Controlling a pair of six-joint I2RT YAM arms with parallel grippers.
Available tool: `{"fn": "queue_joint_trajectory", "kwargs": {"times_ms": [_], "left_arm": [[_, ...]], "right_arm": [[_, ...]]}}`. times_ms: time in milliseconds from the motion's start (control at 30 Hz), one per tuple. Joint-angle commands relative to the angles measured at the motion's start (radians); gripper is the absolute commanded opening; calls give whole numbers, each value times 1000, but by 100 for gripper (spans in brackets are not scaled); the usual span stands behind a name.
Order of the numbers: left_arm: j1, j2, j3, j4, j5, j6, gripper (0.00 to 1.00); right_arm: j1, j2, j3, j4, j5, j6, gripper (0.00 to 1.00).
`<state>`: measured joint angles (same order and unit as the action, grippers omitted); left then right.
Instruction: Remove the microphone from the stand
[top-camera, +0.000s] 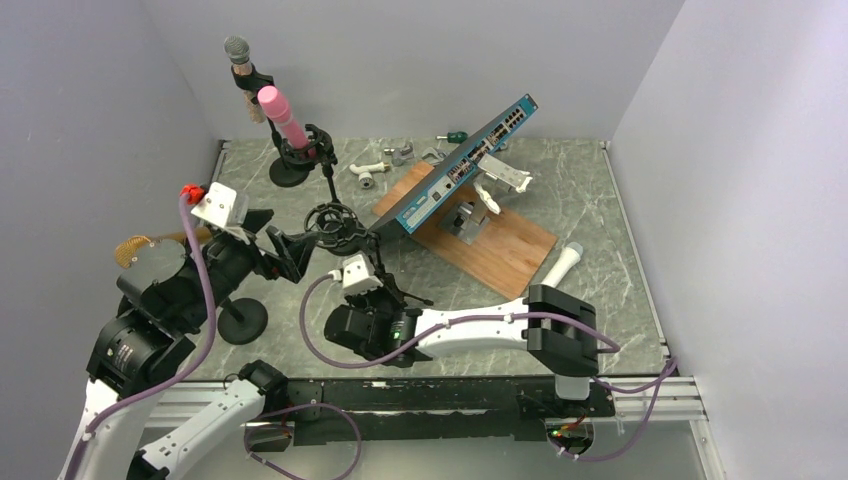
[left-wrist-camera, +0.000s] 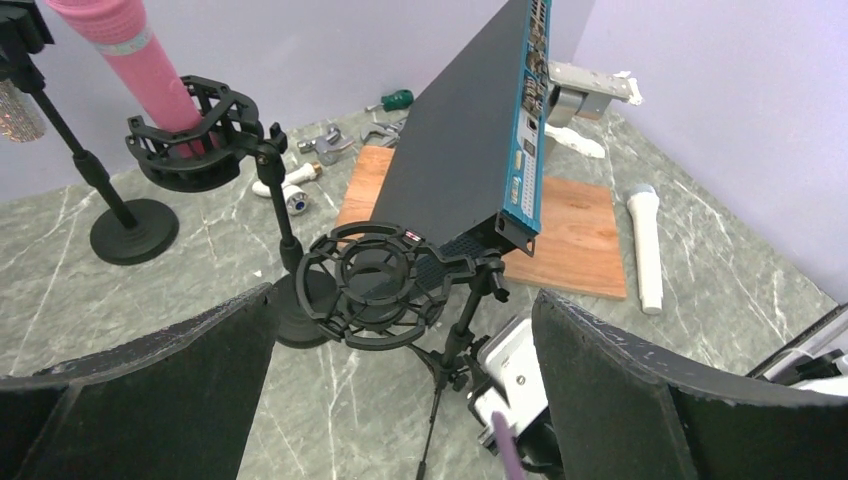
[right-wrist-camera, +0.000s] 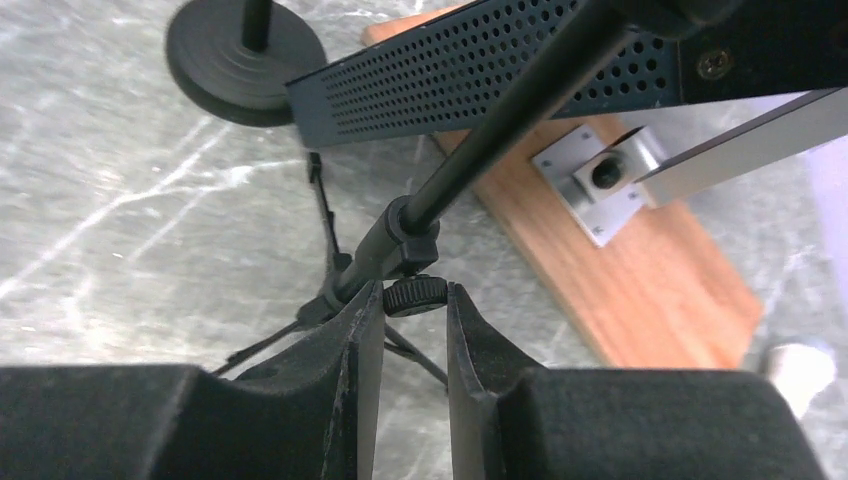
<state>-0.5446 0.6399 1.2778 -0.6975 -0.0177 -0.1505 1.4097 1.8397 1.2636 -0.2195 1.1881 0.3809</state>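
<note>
A white microphone (top-camera: 562, 264) lies flat on the table at the right, also in the left wrist view (left-wrist-camera: 645, 245). The black tripod stand's shock mount (top-camera: 335, 222) is empty (left-wrist-camera: 375, 285). My left gripper (top-camera: 290, 250) is open and empty, its fingers either side of the shock mount and just short of it (left-wrist-camera: 402, 300). My right gripper (top-camera: 375, 285) is low at the stand's pole. Its fingertips are shut on the stand's small knurled knob (right-wrist-camera: 415, 295).
A pink microphone (top-camera: 283, 118) sits in a shock mount on a round-base stand behind; a silver microphone (top-camera: 238, 55) stands at the back left. A blue network switch (top-camera: 465, 160) leans on a bracket over a wooden board (top-camera: 500, 250). Small fittings lie at the back.
</note>
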Motion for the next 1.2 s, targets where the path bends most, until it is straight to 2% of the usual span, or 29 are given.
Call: {"fn": "queue_joint_trajectory", "kwargs": {"times_ms": [0, 233, 467, 567, 700, 833, 1000, 1167], "left_arm": [[-2, -13, 20, 44, -47, 4, 99], [-2, -3, 18, 40, -30, -3, 99], [-2, 13, 20, 38, -15, -10, 99], [-2, 24, 26, 34, -9, -9, 99], [-2, 36, 24, 38, 6, -11, 99], [-2, 64, 19, 44, 29, -16, 99], [-2, 90, 15, 54, 59, -17, 99], [-2, 117, -6, 63, 99, -23, 99]], "right_arm": [[-1, 95, -39, -228, 27, -229, 0], [2, 78, -66, -133, 6, -369, 0], [3, 54, -26, -119, -44, -332, 1], [5, 39, -13, -138, -88, -285, 16], [16, -32, -31, -147, -172, -218, 49], [23, -155, -60, -168, -237, -115, 76], [26, -367, -179, -134, -351, -12, 91], [24, -641, -345, -56, -405, 92, 93]]}}
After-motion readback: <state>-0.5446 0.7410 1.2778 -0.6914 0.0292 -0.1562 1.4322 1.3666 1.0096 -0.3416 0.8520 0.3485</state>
